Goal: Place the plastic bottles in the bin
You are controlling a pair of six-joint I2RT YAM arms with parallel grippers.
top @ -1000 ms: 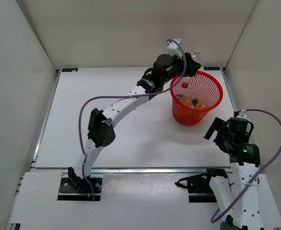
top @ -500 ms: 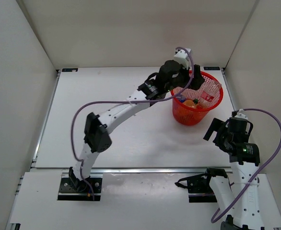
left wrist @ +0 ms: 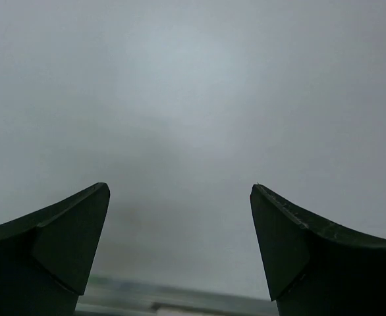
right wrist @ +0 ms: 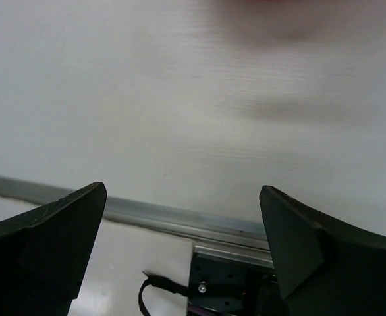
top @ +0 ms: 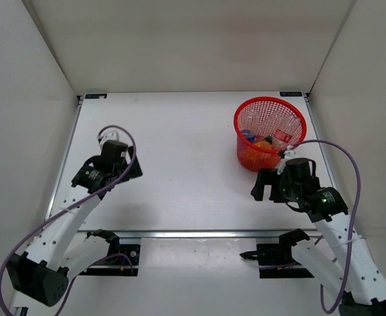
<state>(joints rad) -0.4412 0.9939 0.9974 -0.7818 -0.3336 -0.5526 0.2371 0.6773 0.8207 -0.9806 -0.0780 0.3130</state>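
Both left tool point(left wrist: 180, 192) and right tool point(right wrist: 183, 191) gape empty, yet we risk the right one clipping the nearby bin point(top: 254, 160) and spilling its plastic bottles point(top: 263, 140).

Looking out through the left gripper point(left wrist: 180, 204), splayed wide. Framing the bottom corners with two dark, wedge-shaped fingers point(left wrist: 55, 243), one low at the left, one low at the right, well apart. Facing a pale grey surface point(left wrist: 193, 99), smooth and blurred, filling nearly everything ahead. Catching a thin lighter strip point(left wrist: 180, 299) along the very bottom edge, too soft to identify.
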